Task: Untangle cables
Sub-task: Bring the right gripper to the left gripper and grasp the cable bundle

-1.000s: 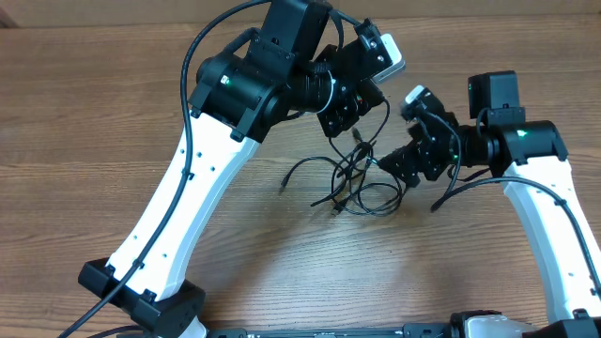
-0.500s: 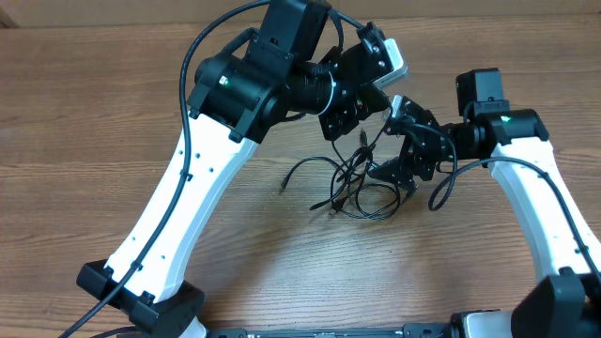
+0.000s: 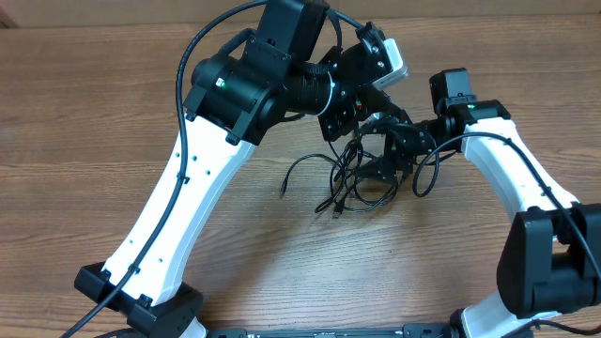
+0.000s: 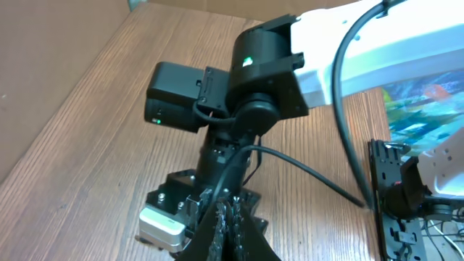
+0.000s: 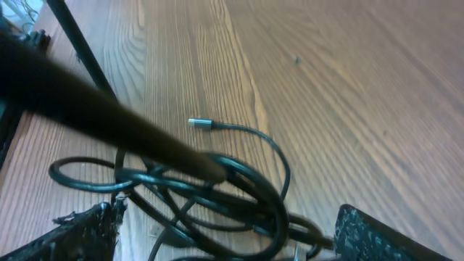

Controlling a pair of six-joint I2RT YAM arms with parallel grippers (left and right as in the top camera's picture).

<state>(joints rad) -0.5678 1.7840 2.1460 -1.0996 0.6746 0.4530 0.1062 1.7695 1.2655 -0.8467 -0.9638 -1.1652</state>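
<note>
Starting just above and right of centre in the overhead view, the left claw is clamped shut above the cables, a light, limp knot of thin cords mid-frame on the surface; whether it pinches a strand I cannot tell. Rightward, the right claw gapes wide at the loops. These would likely drag together, so gripping just behind a free plug seems best.

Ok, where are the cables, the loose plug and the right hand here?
cables [image 3: 346, 183]: overhead view, middle of the tangle.
plug [image 5: 201, 124]: right wrist view, its metal tip.
right hand [image 5: 228, 217]: right wrist view, the gap between its open fingers, over the cables.
</note>
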